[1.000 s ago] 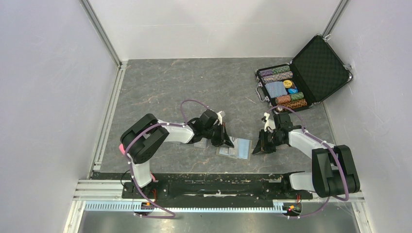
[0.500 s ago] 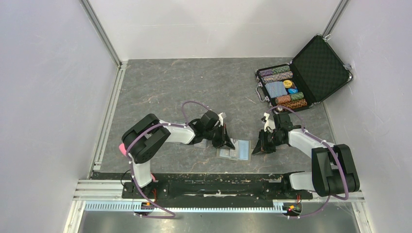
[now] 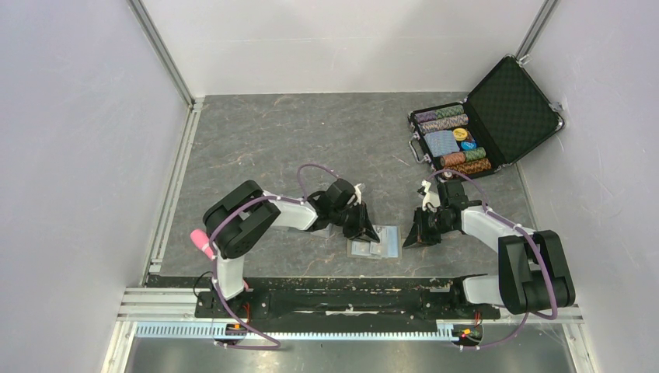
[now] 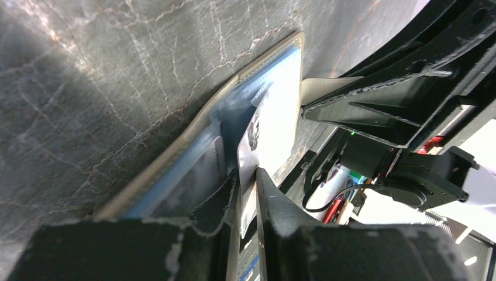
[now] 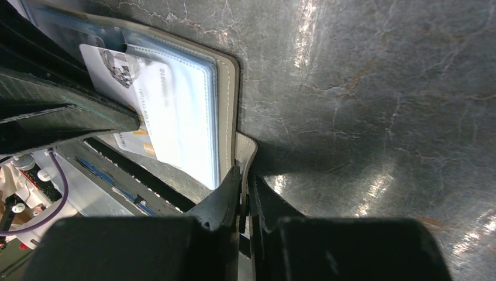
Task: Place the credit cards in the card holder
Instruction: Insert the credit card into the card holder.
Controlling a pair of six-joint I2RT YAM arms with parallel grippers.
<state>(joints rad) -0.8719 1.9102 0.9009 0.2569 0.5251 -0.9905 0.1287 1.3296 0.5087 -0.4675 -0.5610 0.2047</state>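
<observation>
The olive-tan card holder (image 3: 376,243) lies open on the table between the arms, pale blue pockets up. My left gripper (image 3: 365,228) is shut on a whitish credit card (image 4: 261,130) and holds its edge at the holder's blue pocket (image 4: 196,174). In the right wrist view the card (image 5: 120,79) sits partly under the pocket (image 5: 190,108), gold marks showing. My right gripper (image 3: 409,235) is shut on the holder's snap tab (image 5: 246,150) at its right edge, low on the table. A second card shows in the holder's left pocket.
An open black poker-chip case (image 3: 475,128) with chips and a blue deck stands at the far right. White walls and metal rails close in the grey table (image 3: 311,140). The arms' base rail (image 3: 342,299) runs along the near edge.
My left gripper has moved only slightly with the card, at the card holder. The right gripper has stayed on the tab.
</observation>
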